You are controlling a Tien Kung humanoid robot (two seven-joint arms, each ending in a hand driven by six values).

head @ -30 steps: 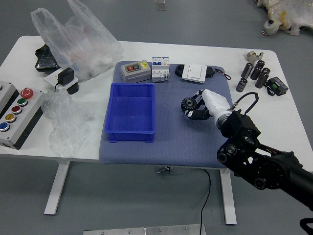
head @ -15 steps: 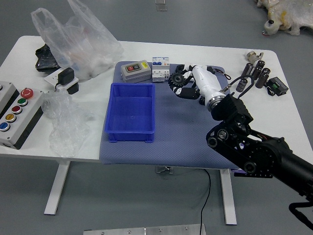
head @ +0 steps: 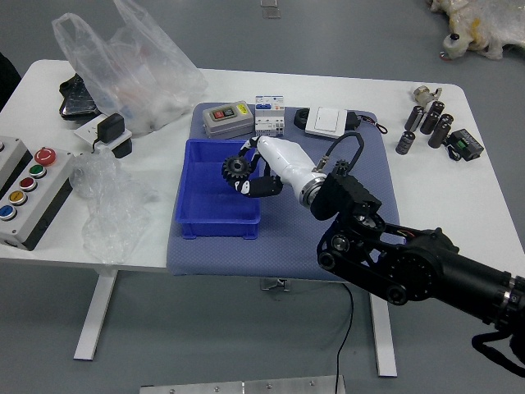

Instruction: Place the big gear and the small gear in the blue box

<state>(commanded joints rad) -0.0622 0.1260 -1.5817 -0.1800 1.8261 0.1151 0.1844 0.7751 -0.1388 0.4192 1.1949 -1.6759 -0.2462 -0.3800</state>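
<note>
My right hand (head: 255,174) reaches in from the right, above the right part of the blue box (head: 217,223). Its fingers are closed on a dark toothed gear (head: 236,169), which hangs over the box's interior. Whether this is the big or the small gear I cannot tell. The hand hides part of the box's right wall. No second gear can be made out.
Behind the box stand a grey device (head: 227,120) and a white-and-blue block (head: 269,119). A white box-shaped device (head: 326,122) lies farther right. Dark cylinders (head: 431,117) stand at the back right. Plastic bags (head: 135,66) and a button panel (head: 33,189) are left.
My right hand has moved left with the gear, from over the blue mat to above the blue box. A dark shape has appeared at the left edge.
</note>
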